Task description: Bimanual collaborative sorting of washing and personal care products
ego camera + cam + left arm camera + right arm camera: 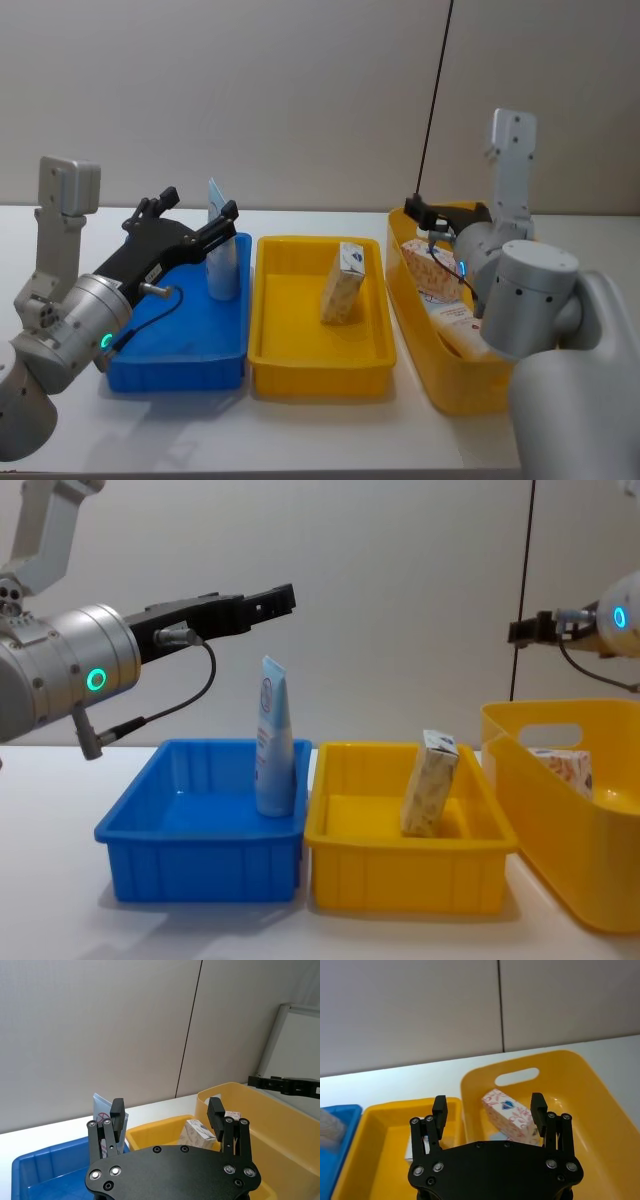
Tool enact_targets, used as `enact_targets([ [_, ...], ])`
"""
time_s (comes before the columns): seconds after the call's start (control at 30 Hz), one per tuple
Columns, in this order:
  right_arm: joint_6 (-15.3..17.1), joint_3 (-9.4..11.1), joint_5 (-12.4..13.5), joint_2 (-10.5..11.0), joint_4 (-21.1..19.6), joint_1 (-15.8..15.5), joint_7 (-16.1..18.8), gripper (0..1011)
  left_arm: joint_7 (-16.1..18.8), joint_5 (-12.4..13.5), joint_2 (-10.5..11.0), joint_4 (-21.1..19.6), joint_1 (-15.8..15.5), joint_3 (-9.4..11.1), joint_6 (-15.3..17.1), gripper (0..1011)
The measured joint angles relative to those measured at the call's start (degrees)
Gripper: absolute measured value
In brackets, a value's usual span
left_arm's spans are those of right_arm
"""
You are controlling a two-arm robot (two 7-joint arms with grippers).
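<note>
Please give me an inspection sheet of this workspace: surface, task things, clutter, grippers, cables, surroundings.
Surface: white table, three bins.
Task things: tube upright in blue bin; box leaning in middle yellow bin; another box in right yellow bin.
Clutter: nothing seen.
Grippers: left gripper open, above blue bin; right gripper open, over right yellow bin.
Cables: black cable on left arm.
Surroundings: grey wall.

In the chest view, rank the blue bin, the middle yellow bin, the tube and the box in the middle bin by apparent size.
1-2. Blue bin and middle yellow bin: look alike, no ranking.
3. Tube.
4. Box.
</note>
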Motion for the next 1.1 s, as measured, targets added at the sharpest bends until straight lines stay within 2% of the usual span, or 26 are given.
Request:
enact_targets([
  [0.3, 2.11, -1.54, 1.39, 1.77, -1.39, 0.06, 6.13, 1004, 0.0, 0.0, 0.0, 0.0, 0.0, 0.0, 0.0, 1000],
  [0.47, 4.15, -3.35, 2.16, 3.57, -2.26, 0.37, 10.62, 1004, 0.0, 0.0, 0.0, 0.0, 0.0, 0.0, 0.0, 1000],
  [0.7, 6.56, -5.6, 2.73, 5.42, -3.5, 0.54, 15.09, 1003, 0.0, 0.0, 0.0, 0.0, 0.0, 0.0, 0.0, 1000],
  [0.87, 7.8, -6.68, 3.0, 6.29, -4.11, 0.61, 17.09, 1004, 0.0, 0.0, 0.0, 0.0, 0.0, 0.0, 0.0, 1000],
  [1.1, 7.52, -6.75, 3.14, 6.51, -4.34, 0.29, 17.05, 1003, 0.48, 0.39, 0.25, -0.32, 0.32, 0.16, 0.0, 1000],
])
